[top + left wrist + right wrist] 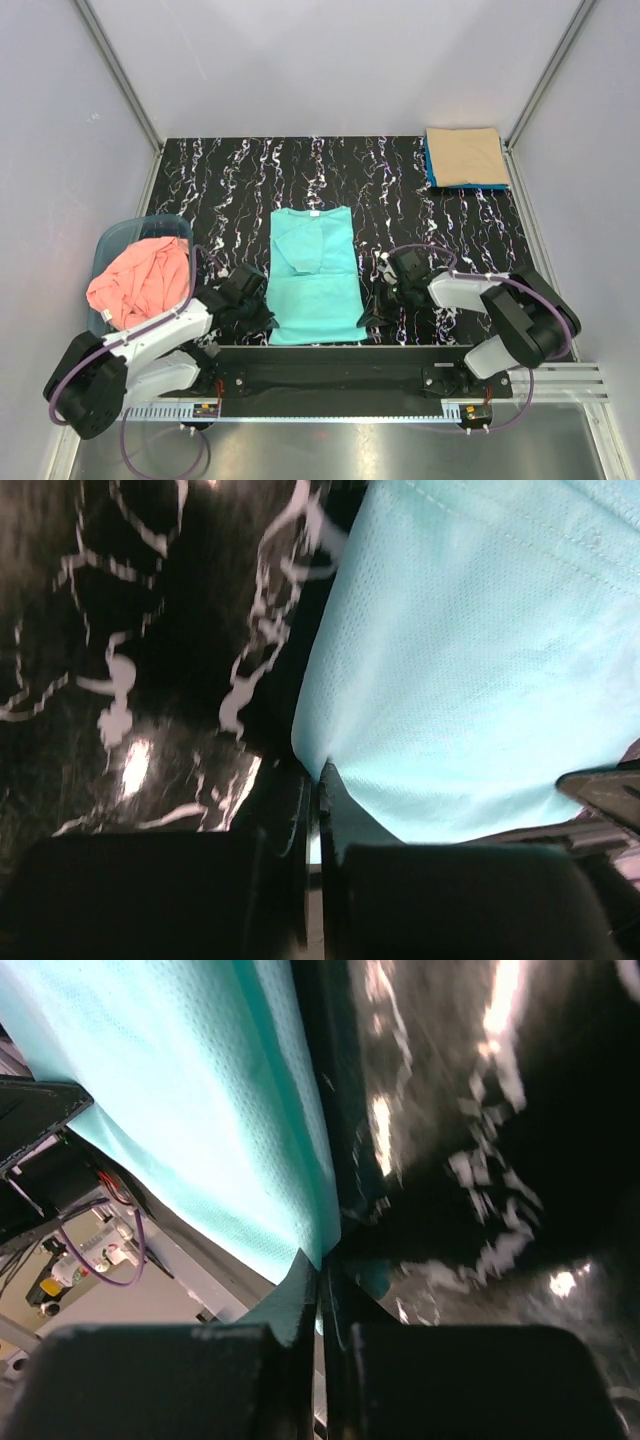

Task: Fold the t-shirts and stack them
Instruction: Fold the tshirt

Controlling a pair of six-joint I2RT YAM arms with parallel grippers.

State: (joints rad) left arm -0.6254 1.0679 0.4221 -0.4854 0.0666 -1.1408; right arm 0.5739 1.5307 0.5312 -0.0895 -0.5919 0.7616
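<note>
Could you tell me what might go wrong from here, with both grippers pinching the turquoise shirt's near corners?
1. The left gripper and right gripper each pinch only the tip of a corner of the turquoise shirt, so the cloth may slip out on lifting.
2. If the arms move unevenly, the fold could come out skewed.
3. The sides folded inward may fall open as the hem is carried over.

A blue-grey plastic basket (108, 248) sits at the left edge of a black, white-veined counter (230, 180), enclosed by pale grey walls (330, 60).
</note>
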